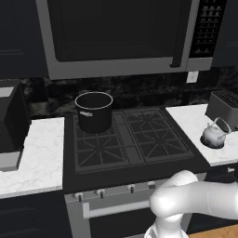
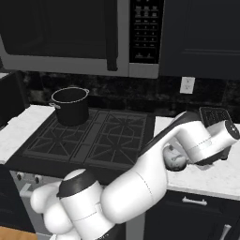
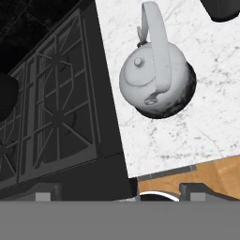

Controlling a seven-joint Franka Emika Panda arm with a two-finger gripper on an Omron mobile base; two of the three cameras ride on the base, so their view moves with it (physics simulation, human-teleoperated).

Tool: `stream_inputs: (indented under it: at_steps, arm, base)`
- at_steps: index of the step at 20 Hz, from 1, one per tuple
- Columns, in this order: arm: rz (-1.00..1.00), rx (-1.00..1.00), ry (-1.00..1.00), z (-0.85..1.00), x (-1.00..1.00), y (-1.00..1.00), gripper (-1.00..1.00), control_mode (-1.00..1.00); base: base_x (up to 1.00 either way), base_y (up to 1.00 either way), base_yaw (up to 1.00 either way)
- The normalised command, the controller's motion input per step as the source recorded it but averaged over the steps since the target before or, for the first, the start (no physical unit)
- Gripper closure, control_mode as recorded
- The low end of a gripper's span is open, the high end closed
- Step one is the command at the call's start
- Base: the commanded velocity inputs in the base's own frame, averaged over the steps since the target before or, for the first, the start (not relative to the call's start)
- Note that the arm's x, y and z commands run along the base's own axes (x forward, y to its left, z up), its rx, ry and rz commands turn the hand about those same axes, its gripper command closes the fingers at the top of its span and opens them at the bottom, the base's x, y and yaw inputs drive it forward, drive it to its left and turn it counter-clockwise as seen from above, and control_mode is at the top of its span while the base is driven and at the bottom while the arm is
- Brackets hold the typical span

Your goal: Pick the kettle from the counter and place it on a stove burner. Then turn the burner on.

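Kettle [image 1: 214,135] stands upright on the white marble surface [image 1: 193,122], to the right of the black cooktop [image 1: 125,139] and just in front of a dark toaster [image 1: 224,107] that sits at the back of the same slab. In the left base view its wire handle arches up over the body and the short spout points toward the cooktop. In the right base view the kettle [image 2: 175,161] is mostly hidden behind the white arm, only a part of its silvery body showing under the forearm, on the surface [image 2: 211,176]. From the hand view the kettle [image 3: 152,79] is seen from above, lid knob and handle clearly visible, its blackened base showing at its side; the cooktop grates [image 3: 56,112] lie beside it across the slab's edge. The pincer [image 3: 157,193] is above the kettle and apart from it, holding nothing; its two dark fingertips [image 3: 47,194] rise well apart at the bottom of the hand view, so the jaws stand wide. A black cylindrical pot [image 1: 94,111] occupies the rear burner on the side of the cooktop away from the kettle. The stove burner [image 1: 160,139] squares nearest the kettle are bare. Knobs [image 1: 131,188] line the front of the cooktop. A microwave [image 1: 121,32] hangs above the cooktop.
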Motion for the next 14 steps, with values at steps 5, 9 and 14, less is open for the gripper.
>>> stream_inputs:
  at_steps: [5,9,14]
  arm:
    - [0.0,0.0,0.0,-0.1,0.2,0.0,-1.0,-1.0]
    - [0.0,0.0,0.0,-0.13,0.22,0.0,-1.0,-1.0]
    - [0.0,0.0,0.0,-0.15,0.25,0.0,-1.0,-1.0]
  base:
    - [0.0,0.0,0.0]
    - [0.0,0.0,0.0]
    - [0.0,0.0,0.0]
